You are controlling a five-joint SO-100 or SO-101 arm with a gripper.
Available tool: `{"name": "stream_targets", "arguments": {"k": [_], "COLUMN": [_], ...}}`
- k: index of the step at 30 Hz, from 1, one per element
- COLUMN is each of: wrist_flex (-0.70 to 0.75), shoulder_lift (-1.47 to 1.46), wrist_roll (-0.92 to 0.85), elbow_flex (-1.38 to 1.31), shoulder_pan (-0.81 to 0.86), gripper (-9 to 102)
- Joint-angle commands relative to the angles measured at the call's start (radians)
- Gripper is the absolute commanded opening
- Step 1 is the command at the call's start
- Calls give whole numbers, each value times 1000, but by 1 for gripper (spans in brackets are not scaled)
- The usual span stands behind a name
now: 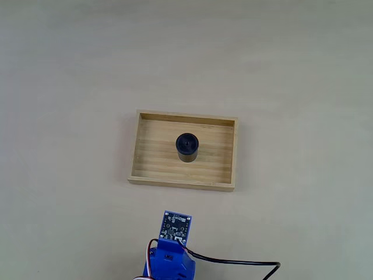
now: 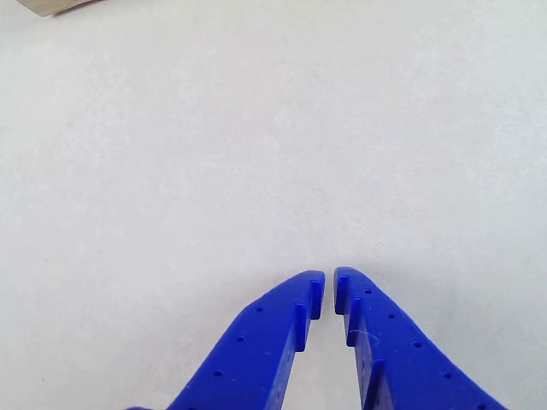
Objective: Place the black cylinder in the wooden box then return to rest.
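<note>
One black cylinder (image 1: 187,147) stands upright on the striped floor of the wooden box (image 1: 145,175), about in the middle as the fixed view shows it, apart from all four low walls. Its round, dished top faces up toward that camera, so its axis runs vertical. The placing part of the task looks done.

The arm (image 1: 170,256) sits at the bottom edge of the fixed view, well clear of the box's near wall, with a small circuit board (image 1: 176,226) facing up and a black cable (image 1: 245,262) trailing off to the right. From the arm, the box lies straight ahead, up the picture, with bare table (image 1: 70,70) between them.

In the other view the gripper (image 2: 329,289) points at bare table, its two blue fingers (image 2: 265,342) drawn together until only a thin slit remains at the tips, and it holds nothing. A corner of light wood, most likely the box, shows at the top left edge of that view.

What is left, judging by this, is only the return to rest, and the arm seems near that pose or already in it. Any remaining move should lead away from the box, so there is little chance of knocking the cylinder over.
</note>
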Motion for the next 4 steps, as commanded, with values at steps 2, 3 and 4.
{"name": "stream_targets", "arguments": {"k": [2,3,4], "wrist_flex": [-5,-5,-5], "shoulder_lift": [-11,-11,-11], "wrist_roll": [-2,-2,-2], "elbow_flex": [31,31,31], "shoulder_pan": [8,8,8], "gripper": [0,0,0]}}
